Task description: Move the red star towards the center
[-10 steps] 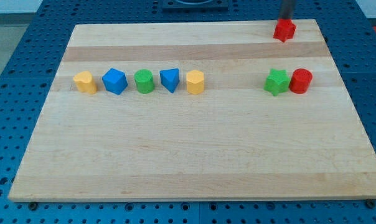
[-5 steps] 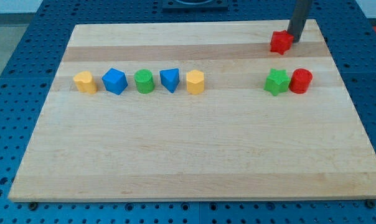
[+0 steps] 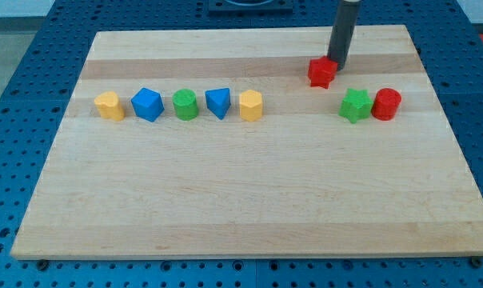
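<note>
Along the view's left, a row is sitting on the desk [image 3: 249, 200]: yellow block [image 3: 108, 105], blue block [image 3: 147, 104], green cylinder [image 3: 185, 104], a second blue block [image 3: 217, 102], and a yellow hexagonal block [image 3: 251, 105]. Right of centre and toward the view's top, the red star [image 3: 322, 72] is lying with my tip [image 3: 337, 65] touching its upper right side. No end effector as such is showing, only a bare rod holding nothing. Further right, the green star [image 3: 355, 105] and red cylinder [image 3: 385, 104] are sitting touching. Risk, as judged: the tip is pressing off-centre, so the star may be spinning away and slipping free; a push angled too far left could be driving it into the yellow hexagonal block.
</note>
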